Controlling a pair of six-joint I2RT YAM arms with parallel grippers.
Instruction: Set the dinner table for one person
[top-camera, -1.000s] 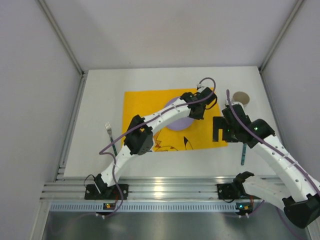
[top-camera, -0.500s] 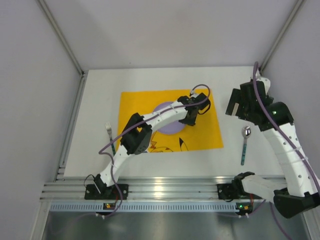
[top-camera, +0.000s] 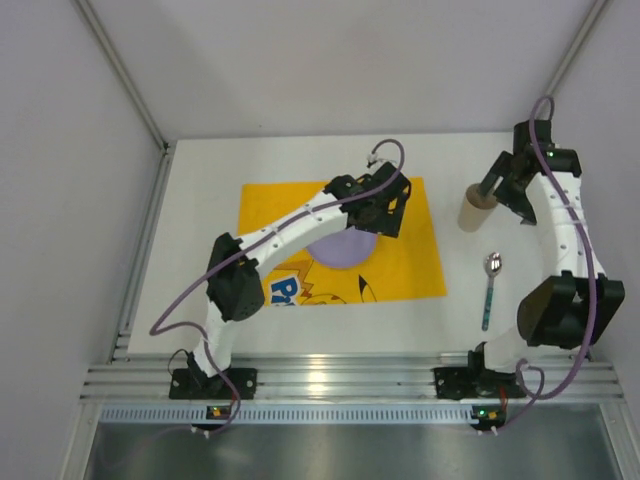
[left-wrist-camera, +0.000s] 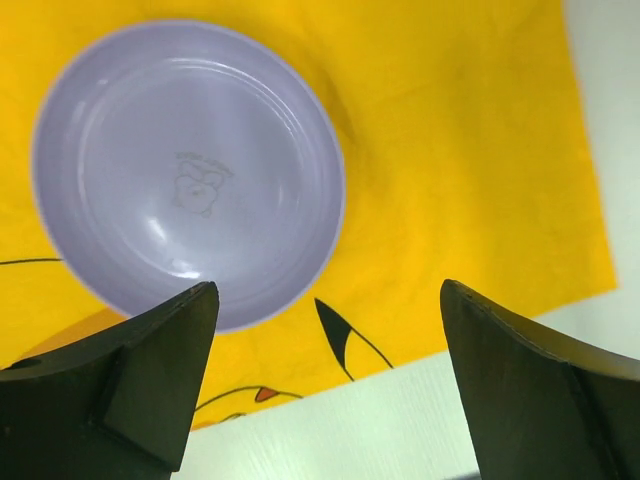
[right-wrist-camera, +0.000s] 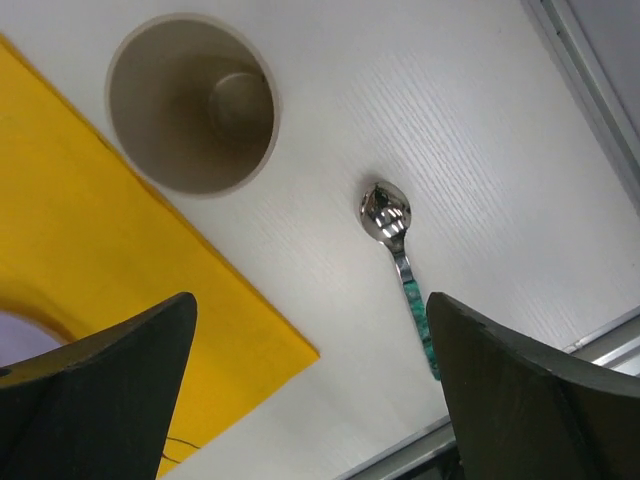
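The dinner table (top-camera: 195, 200) is a white top with a yellow cartoon cloth (top-camera: 420, 255) spread on its middle. A lilac plate (left-wrist-camera: 190, 170) sits on the cloth, partly under my left arm in the top view. Above the cloth, near the plate, my left gripper (left-wrist-camera: 325, 300) hangs open and empty. To the right of the cloth stands a tan cup (top-camera: 476, 208), upright, with a green-handled spoon (top-camera: 490, 290) lying nearer the front. My right gripper (top-camera: 500, 188) hovers open just right of the cup, holding nothing. From the right wrist, the cup (right-wrist-camera: 190, 100) and spoon (right-wrist-camera: 400, 260) are both below it.
A ribbed aluminium rail (top-camera: 320, 380) runs along the near edge, where both arm bases are bolted. Another rail (top-camera: 140, 260) borders the left side. Grey walls enclose the table on three sides. My left arm's elbow (top-camera: 230, 290) hangs over the table's left front part.
The left gripper went from shut to open and lifted over the cloth, which had shifted slightly left. The right arm swung back and right, uncovering the cup.
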